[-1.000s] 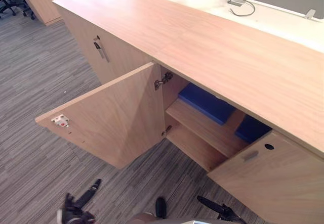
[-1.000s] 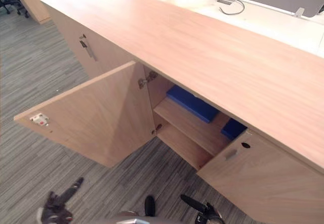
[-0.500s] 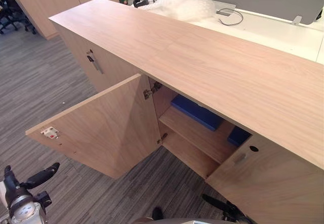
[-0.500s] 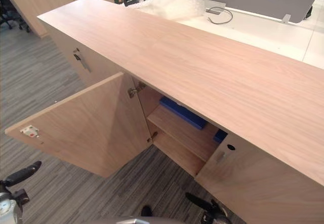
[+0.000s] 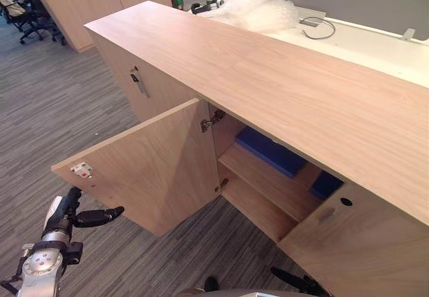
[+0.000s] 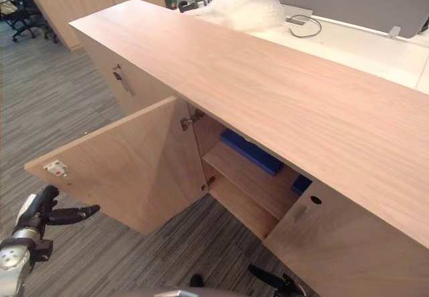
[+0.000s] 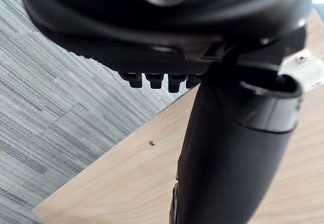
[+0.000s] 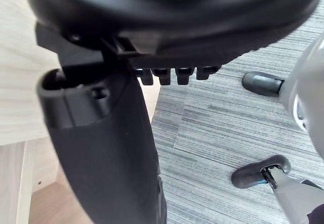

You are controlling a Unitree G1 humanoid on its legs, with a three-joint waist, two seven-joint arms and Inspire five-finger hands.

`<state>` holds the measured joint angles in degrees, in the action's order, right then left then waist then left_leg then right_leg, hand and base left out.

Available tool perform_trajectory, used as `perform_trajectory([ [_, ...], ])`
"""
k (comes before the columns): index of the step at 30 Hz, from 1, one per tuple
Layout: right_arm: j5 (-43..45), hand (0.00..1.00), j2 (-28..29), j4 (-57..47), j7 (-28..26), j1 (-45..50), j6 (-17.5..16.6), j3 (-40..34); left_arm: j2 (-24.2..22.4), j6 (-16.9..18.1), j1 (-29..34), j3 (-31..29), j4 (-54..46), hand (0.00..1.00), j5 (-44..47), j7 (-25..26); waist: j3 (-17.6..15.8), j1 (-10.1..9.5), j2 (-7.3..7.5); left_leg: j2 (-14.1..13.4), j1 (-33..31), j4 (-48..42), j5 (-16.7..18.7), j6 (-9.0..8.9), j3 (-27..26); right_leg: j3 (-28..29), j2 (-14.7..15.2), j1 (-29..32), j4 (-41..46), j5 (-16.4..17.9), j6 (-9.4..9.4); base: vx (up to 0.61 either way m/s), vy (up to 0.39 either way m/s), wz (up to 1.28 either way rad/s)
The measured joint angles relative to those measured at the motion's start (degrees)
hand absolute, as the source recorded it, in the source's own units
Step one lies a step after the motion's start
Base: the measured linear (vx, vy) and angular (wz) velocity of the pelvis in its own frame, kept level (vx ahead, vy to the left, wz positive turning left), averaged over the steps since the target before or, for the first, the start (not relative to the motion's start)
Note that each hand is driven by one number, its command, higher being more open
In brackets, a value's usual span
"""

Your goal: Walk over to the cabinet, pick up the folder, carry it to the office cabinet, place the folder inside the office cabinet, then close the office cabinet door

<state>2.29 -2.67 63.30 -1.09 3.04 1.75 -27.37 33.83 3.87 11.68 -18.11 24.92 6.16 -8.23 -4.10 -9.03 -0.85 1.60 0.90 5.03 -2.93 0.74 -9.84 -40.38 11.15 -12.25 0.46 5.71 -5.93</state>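
- Wood-grain office cabinet point(image 5: 268, 76) runs across in front of us, its left door point(image 5: 154, 169) swung wide over the grey carpet point(image 5: 53, 109).
- We see the blue folder point(image 5: 271, 151) lying flat on the upper shelf inside; another blue piece point(image 5: 326, 184) sits further right, partly hidden behind the closed right door point(image 5: 362, 243).
- Our left hand point(image 5: 66, 206) hovers low, near the open door's outer edge, fingers relaxed and empty.
- Our right hand point(image 5: 295, 282) hangs low before the cabinet, loosely spread, holding nothing.
- Behind the cabinet, bubble wrap point(image 5: 258, 9) and a cable point(image 5: 320, 29) lie on a white desk point(image 5: 375, 45).
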Motion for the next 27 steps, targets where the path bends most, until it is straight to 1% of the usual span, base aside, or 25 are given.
perform_trajectory([
  [4, -0.04, 1.00, -0.62, 0.17, -0.22, 0.02, -0.02, 1.85, 1.01, 0.01, -0.38, 2.34, 1.58, 1.00, 0.03, 0.10, 0.60, -0.16, 0.04, 0.12, 0.00, 0.00, -0.20, 0.04, 0.10, -0.01, 0.04, -0.06, -0.10, -0.05, -0.09, -0.01, 0.000, 0.00],
  [6, -0.04, 1.00, -0.89, 0.59, -0.29, -0.07, -0.01, 2.39, 1.59, -0.04, -2.54, 4.32, 4.91, 1.00, 1.19, 0.08, 0.97, -0.10, 0.00, 0.20, -0.07, 0.01, -0.39, 0.14, 0.19, -0.03, 0.06, -0.09, -0.25, -0.13, -0.23, 0.00, 0.000, 0.00],
  [8, -0.03, 1.00, -1.21, 0.66, -0.36, -0.27, -0.01, 3.70, 1.59, -0.08, -4.20, 4.83, 6.65, 1.00, 2.56, 0.08, 1.02, -0.04, 0.07, 0.25, -0.20, 0.01, -0.62, 0.21, 0.29, -0.05, 0.04, -0.07, -0.40, -0.22, -0.37, -0.02, -0.001, 0.02],
  [10, -0.02, 1.00, -1.46, 1.28, -0.58, -0.56, -0.01, 3.86, 1.59, -0.18, -5.43, 5.51, 7.61, 1.00, 3.89, 0.57, 1.07, 0.13, 0.17, 0.36, -0.43, 0.02, -0.89, 0.18, 0.56, -0.08, 0.03, -0.06, -0.69, -0.28, -0.46, -0.04, -0.003, 0.07],
  [13, 0.00, 1.00, -1.59, 1.81, -0.58, -1.15, 0.00, 3.86, 1.58, -0.49, -6.82, 6.33, 8.18, 1.00, 5.84, 1.02, 1.09, 0.40, 0.20, 0.49, -1.07, 0.03, -1.35, 0.20, 0.87, -0.13, -0.08, 0.16, -1.48, -0.69, -1.11, -0.04, 0.002, 0.06],
  [18, -0.02, 1.00, -1.62, 2.71, -0.58, -1.37, -0.01, 3.79, 0.73, -0.94, -8.54, 7.90, 7.89, 1.00, 6.85, 3.14, 1.08, 0.38, 0.18, 0.59, -1.47, 0.04, -1.99, 0.27, 1.34, -0.37, -0.16, 0.23, -1.84, -0.96, -1.53, -0.03, 0.006, 0.05],
  [20, -0.01, 1.00, -1.60, 2.82, -0.57, -1.22, 0.00, 3.73, -1.18, -2.03, -8.86, 7.93, 5.46, 1.00, 6.63, 5.91, 1.07, 0.32, 0.16, 0.61, -1.93, 0.03, -2.34, 0.35, 1.72, -0.58, -0.16, 0.53, -1.74, -1.00, -1.58, -0.04, 0.014, 0.10],
  [22, -0.02, 1.00, -1.63, 2.88, -0.47, -1.09, -0.01, 3.68, -3.08, -2.82, -8.80, 8.30, 1.83, 1.00, 2.41, 9.07, 1.06, 0.06, 0.15, 0.62, -2.76, 0.01, -2.79, 0.38, 2.31, -0.98, -0.15, 1.23, -1.41, -1.03, -1.62, -0.04, 0.016, 0.16],
  [24, -0.04, 1.00, -1.66, 3.44, -0.38, -1.10, -0.05, 3.64, -4.09, -3.22, -8.76, 8.34, -1.24, 1.00, -4.21, 11.05, 1.03, -0.18, 0.14, 0.64, -3.31, 0.01, -3.23, 0.49, 2.85, -1.58, -0.17, 1.52, -1.17, -1.13, -1.74, -0.04, 0.015, 0.16],
  [26, -0.08, 1.00, -1.50, 3.97, -0.28, -1.30, -0.07, 3.64, -4.47, -3.32, -8.77, 8.46, -1.70, 1.00, -11.32, 12.54, 1.03, -0.24, 0.14, 0.63, -3.23, 0.00, -3.44, 0.64, 2.90, -1.54, -0.09, 1.55, -0.77, -1.19, -1.77, -0.05, 0.024, 0.03],
  [27, -0.12, 1.00, -1.46, 3.98, -0.28, -1.59, -0.07, 3.64, -4.54, -3.32, -8.77, 8.65, -1.83, 1.00, -12.80, 12.90, 1.03, -0.22, 0.14, 0.62, -3.27, 0.00, -3.54, 0.68, 2.90, -1.49, -0.04, 1.64, -0.60, -1.22, -1.80, -0.04, 0.027, -0.01],
])
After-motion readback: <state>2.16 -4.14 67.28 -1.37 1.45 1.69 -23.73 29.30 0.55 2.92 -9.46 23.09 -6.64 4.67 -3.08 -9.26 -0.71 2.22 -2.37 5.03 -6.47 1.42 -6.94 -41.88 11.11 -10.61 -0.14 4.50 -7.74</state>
